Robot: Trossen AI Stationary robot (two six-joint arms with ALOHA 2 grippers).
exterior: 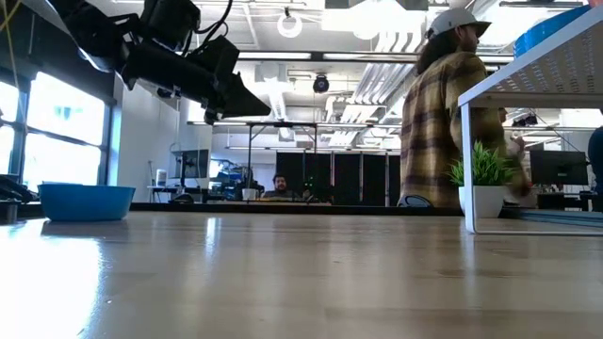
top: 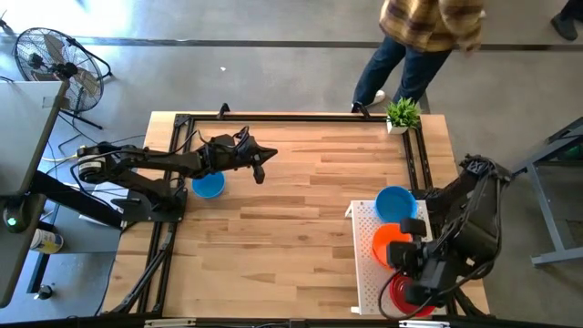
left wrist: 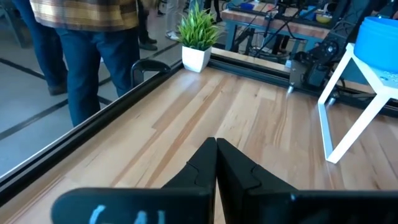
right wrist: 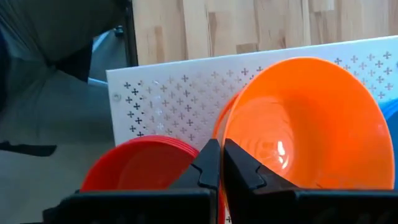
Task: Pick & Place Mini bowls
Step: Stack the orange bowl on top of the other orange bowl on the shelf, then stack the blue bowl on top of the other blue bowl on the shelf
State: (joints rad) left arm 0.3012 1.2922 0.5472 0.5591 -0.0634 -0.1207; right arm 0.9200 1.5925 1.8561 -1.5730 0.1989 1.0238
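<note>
A blue mini bowl [top: 208,185] [exterior: 85,201] rests on its base on the wood table near the left side. My left gripper [top: 261,166] [left wrist: 216,147] hangs shut above the table, just right of that bowl and clear of it. On the white perforated tray [top: 364,273] at the right sit a blue bowl [top: 394,202] [left wrist: 379,37], an orange stack [top: 390,241] [right wrist: 311,124] and a red stack [top: 410,293] [right wrist: 140,165]. My right gripper [top: 401,264] [right wrist: 217,155] points down, shut, above the gap between the red and orange bowls.
The tray [exterior: 528,66] stands raised on white legs [left wrist: 339,118]. A small potted plant [top: 402,116] [exterior: 485,184] sits at the far right corner. A black frame rail [top: 301,116] edges the table. A person in a plaid shirt [exterior: 443,122] stands beyond the far edge.
</note>
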